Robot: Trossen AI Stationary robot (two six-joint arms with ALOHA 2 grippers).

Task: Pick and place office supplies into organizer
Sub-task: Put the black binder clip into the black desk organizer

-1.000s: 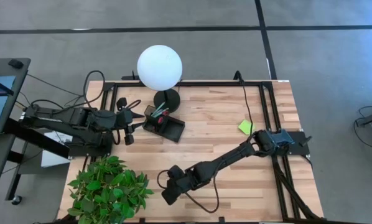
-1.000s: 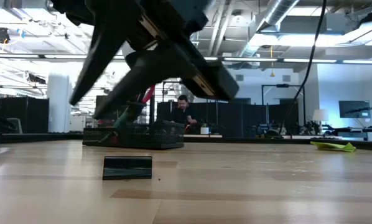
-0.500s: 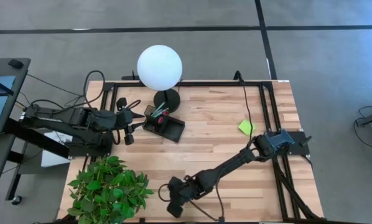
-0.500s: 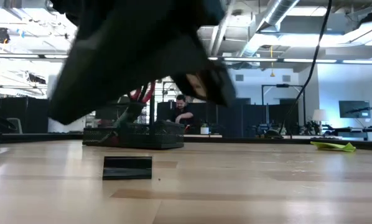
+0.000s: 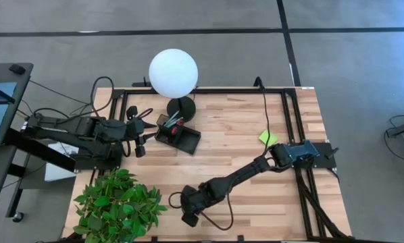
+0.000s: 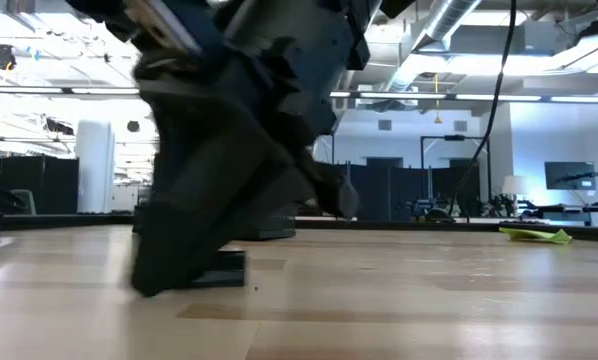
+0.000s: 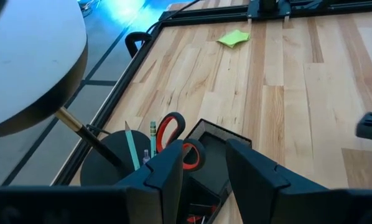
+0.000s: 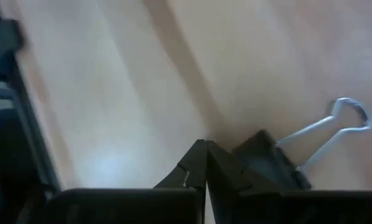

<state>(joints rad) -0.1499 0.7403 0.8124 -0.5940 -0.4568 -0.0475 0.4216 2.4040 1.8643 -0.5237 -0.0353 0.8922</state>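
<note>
Both arms (image 5: 246, 177) are dark, jointed and blocky, trailing thin black cables (image 5: 223, 223).

The desk (image 5: 236, 145) is pale, smooth planked wood with a soft sheen inside a matt black metal frame (image 5: 291, 121), the binder clip (image 8: 273, 163) is matt black with bright wire handles (image 8: 328, 130), and the organizer (image 7: 214, 158) looks like matt black metal mesh.

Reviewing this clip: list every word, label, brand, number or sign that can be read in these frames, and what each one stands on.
No text can be read in any view.
organizer: no label shows.
sticky-note pad: its face is blank.
binder clip beside the right end effector: no marking shows.
left end effector: no marking shows.
monitor in the room behind: too small to read.
</note>
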